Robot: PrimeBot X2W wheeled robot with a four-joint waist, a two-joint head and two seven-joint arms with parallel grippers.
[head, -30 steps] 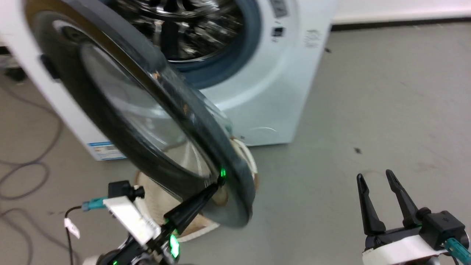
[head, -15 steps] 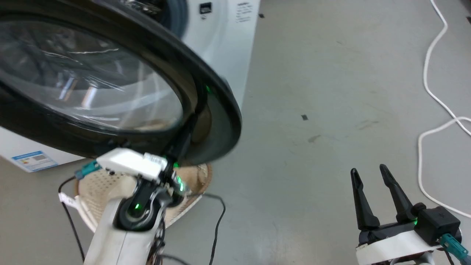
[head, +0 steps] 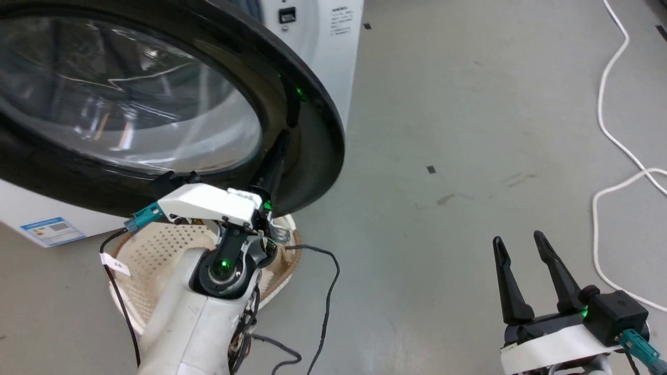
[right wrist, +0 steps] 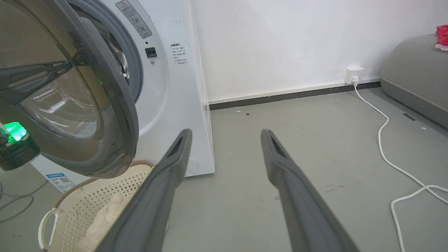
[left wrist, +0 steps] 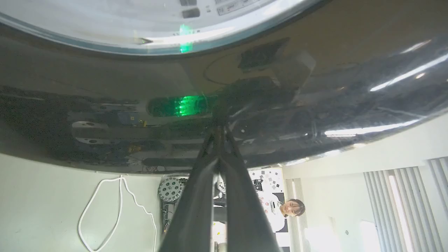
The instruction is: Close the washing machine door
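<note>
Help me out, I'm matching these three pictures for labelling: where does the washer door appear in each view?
Head view: the door takes up the upper left, its glass towards the camera.
Left wrist view: the door is a wide dark band across the upper half.
Right wrist view: the door stands at the left, swung open.
Shared landmark: the white cable on the floor.

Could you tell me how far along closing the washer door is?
Done: the left gripper, fingers together, is set against the outer face of the door. In hand: pushing; the door stands ajar, a gap showing to the machine. Left: press it fully shut. The right gripper hangs open, idle.
</note>
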